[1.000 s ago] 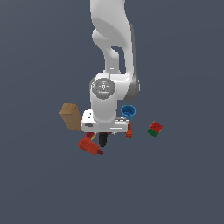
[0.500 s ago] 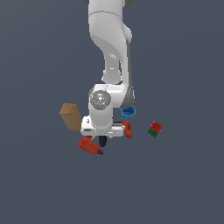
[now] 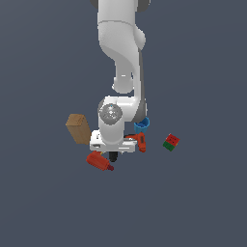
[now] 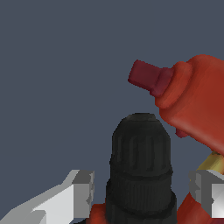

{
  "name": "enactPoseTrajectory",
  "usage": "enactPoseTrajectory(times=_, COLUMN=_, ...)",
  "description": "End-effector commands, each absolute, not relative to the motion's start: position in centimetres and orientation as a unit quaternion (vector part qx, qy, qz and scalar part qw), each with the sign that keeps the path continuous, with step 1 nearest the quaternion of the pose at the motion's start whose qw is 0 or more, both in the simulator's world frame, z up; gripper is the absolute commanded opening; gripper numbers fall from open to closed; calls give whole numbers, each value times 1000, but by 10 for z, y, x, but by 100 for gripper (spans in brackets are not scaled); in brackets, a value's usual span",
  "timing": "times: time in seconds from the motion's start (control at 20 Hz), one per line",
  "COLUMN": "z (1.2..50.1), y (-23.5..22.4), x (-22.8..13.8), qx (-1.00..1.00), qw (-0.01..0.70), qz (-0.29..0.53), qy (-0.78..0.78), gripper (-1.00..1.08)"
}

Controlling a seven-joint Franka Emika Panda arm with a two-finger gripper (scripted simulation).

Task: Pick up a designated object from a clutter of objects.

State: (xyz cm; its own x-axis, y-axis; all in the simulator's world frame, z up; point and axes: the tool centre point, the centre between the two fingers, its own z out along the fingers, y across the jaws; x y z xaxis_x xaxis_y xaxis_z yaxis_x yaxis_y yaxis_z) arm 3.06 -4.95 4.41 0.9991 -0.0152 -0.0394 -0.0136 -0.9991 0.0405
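The orange-red drill (image 3: 141,141) lies on the floor, mostly hidden under my hand in the exterior view; its black chuck (image 3: 113,156) pokes out below the hand. In the wrist view the black chuck (image 4: 140,170) stands between my two fingertips, with a small gap on each side. My gripper (image 4: 142,192) is open, astride the chuck, and holds nothing. The red bottle (image 4: 197,105) with its dark cap lies close beside the chuck; it also shows in the exterior view (image 3: 99,161).
A tan-brown box (image 3: 78,128) stands at the exterior view's left of my hand. A small blue cup (image 3: 142,125) sits just behind the drill. A red-and-green cube (image 3: 171,142) lies at the exterior view's right. The floor is plain dark grey.
My hand has come down lower over the drill. The objects have not moved.
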Motion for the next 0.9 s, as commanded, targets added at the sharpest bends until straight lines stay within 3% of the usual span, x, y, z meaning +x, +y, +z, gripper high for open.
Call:
enactPoseTrajectory(times=0.0, z=34, y=-50, x=30, qx=1000, qw=20, qz=-20, qy=-7, gripper=68)
enactPoseTrajectory(times=0.2, z=28, y=-50, x=29, qx=1000, qw=20, qz=-20, qy=-7, gripper=68)
enactPoseTrajectory(times=0.25, z=28, y=-50, x=29, qx=1000, qw=20, qz=-20, qy=-7, gripper=-100)
enactPoseTrajectory(times=0.85, z=33, y=-50, x=32, qx=1000, qw=20, qz=-16, qy=-7, gripper=-100)
